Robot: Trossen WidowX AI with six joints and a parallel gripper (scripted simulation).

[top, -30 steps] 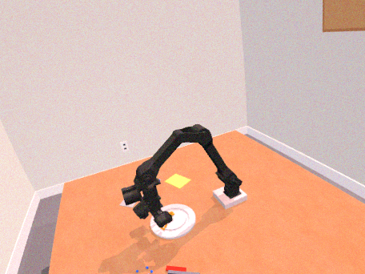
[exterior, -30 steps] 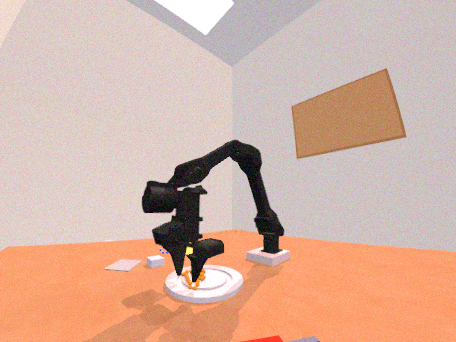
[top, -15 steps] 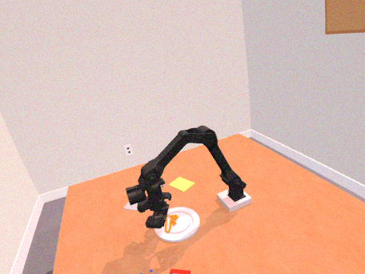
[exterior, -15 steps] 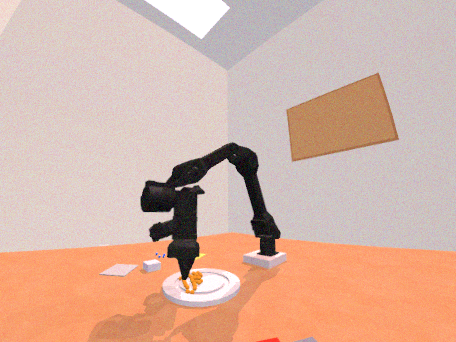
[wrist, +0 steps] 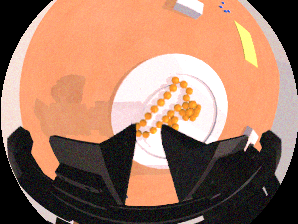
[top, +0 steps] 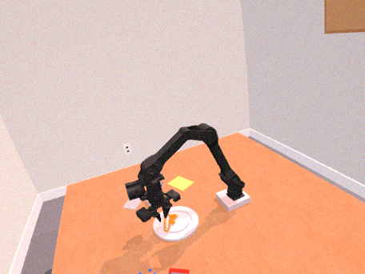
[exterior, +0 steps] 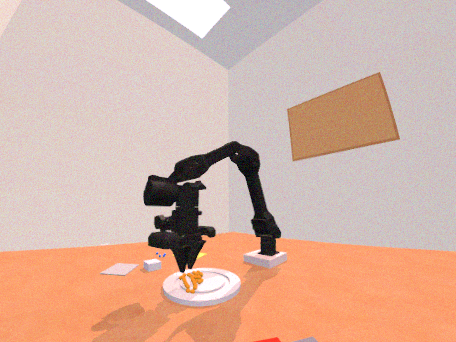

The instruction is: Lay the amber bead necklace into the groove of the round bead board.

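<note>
The amber bead necklace (top: 173,219) (exterior: 199,275) (wrist: 190,111) lies on the white round bead board (top: 192,225) (exterior: 231,286) (wrist: 125,95). One part is a long narrow loop, and the rest is bunched in a clump toward the inner side of the ring groove. The loop crosses the board's middle, and its near end reaches the fingertips in the wrist view. My gripper (top: 162,219) (exterior: 186,270) (wrist: 149,127) points down just above that end, partly open with a narrow gap. A few beads show beyond the gap, none gripped. The fingers hide part of the board's near side.
A yellow sheet (top: 180,183) (wrist: 247,44) lies behind the board. A white block (exterior: 152,265) (wrist: 189,7), a pale flat square (top: 132,204) (exterior: 120,269) and small blue pieces (exterior: 160,255) (wrist: 225,7) lie to the left of it. A red item (top: 178,271) is at the front edge of view.
</note>
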